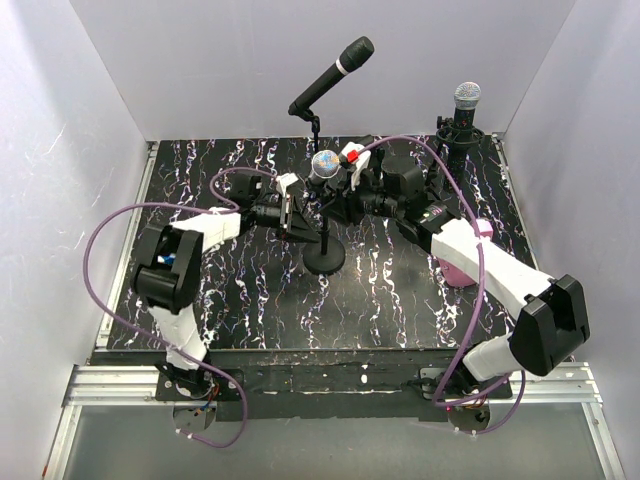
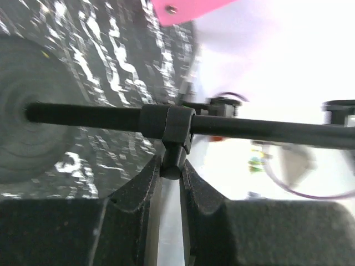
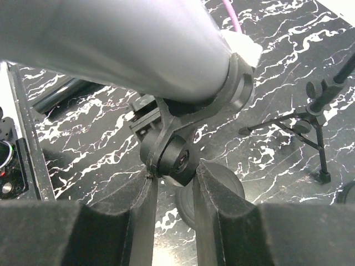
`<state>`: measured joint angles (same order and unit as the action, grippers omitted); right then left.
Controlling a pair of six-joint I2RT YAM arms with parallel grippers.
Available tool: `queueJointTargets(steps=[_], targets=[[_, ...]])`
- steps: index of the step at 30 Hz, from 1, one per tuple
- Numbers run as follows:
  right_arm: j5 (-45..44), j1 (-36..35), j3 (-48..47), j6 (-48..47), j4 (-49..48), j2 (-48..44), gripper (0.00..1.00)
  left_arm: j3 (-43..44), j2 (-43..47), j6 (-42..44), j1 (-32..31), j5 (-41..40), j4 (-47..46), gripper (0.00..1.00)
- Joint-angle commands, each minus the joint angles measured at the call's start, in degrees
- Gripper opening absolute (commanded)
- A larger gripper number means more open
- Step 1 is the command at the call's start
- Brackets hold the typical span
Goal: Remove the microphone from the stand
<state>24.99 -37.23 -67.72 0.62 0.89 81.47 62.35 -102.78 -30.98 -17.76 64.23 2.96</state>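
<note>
Standing at the middle of the black marbled table (image 1: 240, 290), the stand (image 1: 324, 258) has the microphone (image 1: 324, 165) seated in the clip (image 3: 169, 147) at its top, silver head facing up. The left gripper (image 2: 171, 174) is clenched on the small knob (image 2: 173, 158) of the collar on the stand's pole, partway up from the round base. The right gripper (image 3: 173, 180) sits on the other side and grasps the clip's black pivot joint just under the microphone's grey body, one finger on each side.
</note>
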Motion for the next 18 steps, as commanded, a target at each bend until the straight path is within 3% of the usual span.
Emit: queueJointTargets(steps=[1, 2, 3, 5, 8, 10, 12, 14, 16, 18], targets=[[3.3, -0.6, -2.0, 0.3, 7.1, 1.3, 0.01, 6.9, -11.2, -34.3, 2.0, 18.3, -8.2, 0.0], [3.4, -0.6, -2.2, 0.3, 7.1, 1.7, 0.01, 6.3, -13.9, -43.5, 2.0, 20.9, -11.0, 0.0], [3.5, -0.6, -2.4, 0.2, 7.1, 1.8, 0.01, 6.4, -14.9, -46.9, 2.5, 22.7, -12.5, 0.0], [3.7, -0.6, -2.9, 0.2, 7.2, 2.3, 0.01, 8.2, -15.2, -41.9, 4.0, 23.0, -4.1, 0.02], [3.8, -0.6, -3.3, 0.0, 7.2, 2.7, 0.01, 9.8, -14.7, -40.8, 4.9, 22.2, 0.0, 0.35], [4.0, -0.6, -3.4, 0.0, 7.1, 2.8, 0.01, 9.3, -13.2, -37.1, 6.0, 19.5, -0.2, 0.46], [4.2, -0.5, -3.5, -0.2, 7.1, 2.8, 0.01, 10.2, -11.0, -23.8, 7.6, 14.3, 11.1, 0.56], [4.2, -0.6, -3.6, -0.2, 7.1, 2.7, 0.01, 15.4, -9.5, 0.5, 9.4, 4.1, 31.8, 0.62], [4.2, -0.6, -3.6, -0.4, 7.2, 2.6, 0.01, 15.8, -7.0, 14.9, 9.6, -2.4, 37.2, 0.62], [4.2, -0.6, -3.4, -0.4, 7.2, 2.6, 0.01, 13.6, -2.5, 23.3, 9.4, -7.9, 34.2, 0.61]])
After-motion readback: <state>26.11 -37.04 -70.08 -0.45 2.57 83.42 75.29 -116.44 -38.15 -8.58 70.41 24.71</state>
